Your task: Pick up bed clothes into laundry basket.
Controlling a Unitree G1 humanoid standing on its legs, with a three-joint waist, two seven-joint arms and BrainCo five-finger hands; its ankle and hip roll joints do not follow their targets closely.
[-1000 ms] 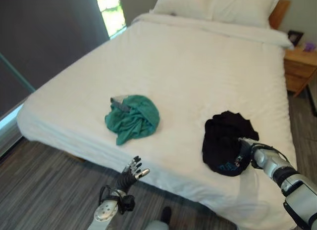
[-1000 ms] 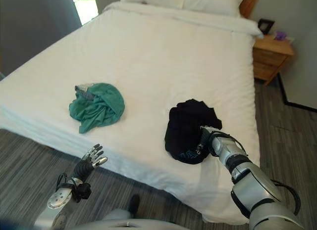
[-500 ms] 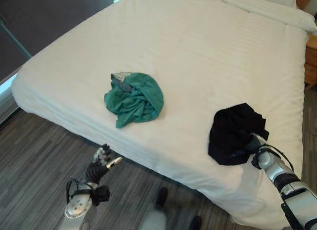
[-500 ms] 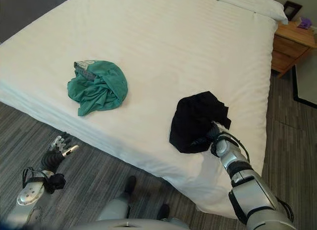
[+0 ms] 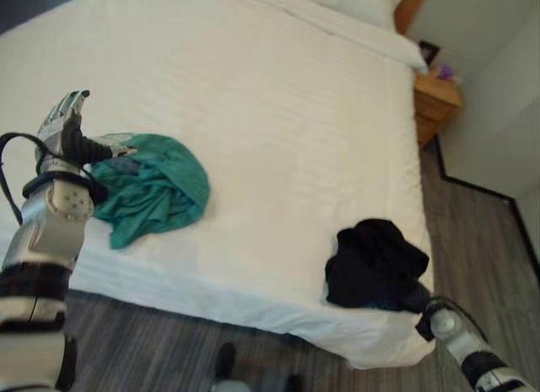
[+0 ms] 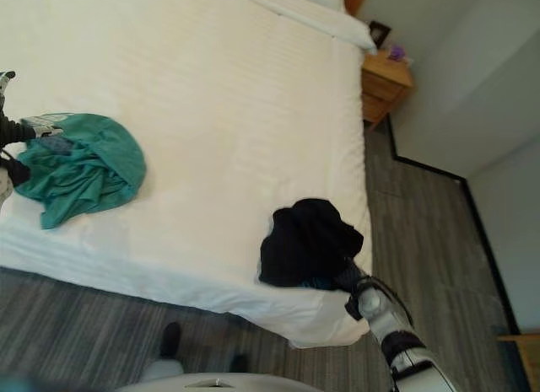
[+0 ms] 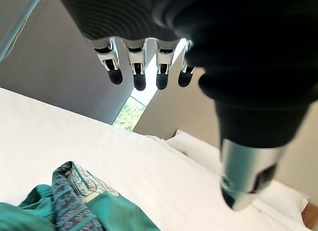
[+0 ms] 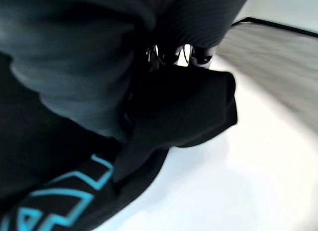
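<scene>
The bed carries both garments: the green clothes near its front edge, the black garment at its front corner. The black one could slide off that corner to the floor if the grip is shallow. The right hand is buried in it; whether it is clamped, I cannot tell. The left hand hovers beside the green clothes, fingers straight, holding nothing.

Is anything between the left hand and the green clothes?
Nothing visible. The left hand hangs open above the bed, right beside the green clothes, with bare air between them.
</scene>
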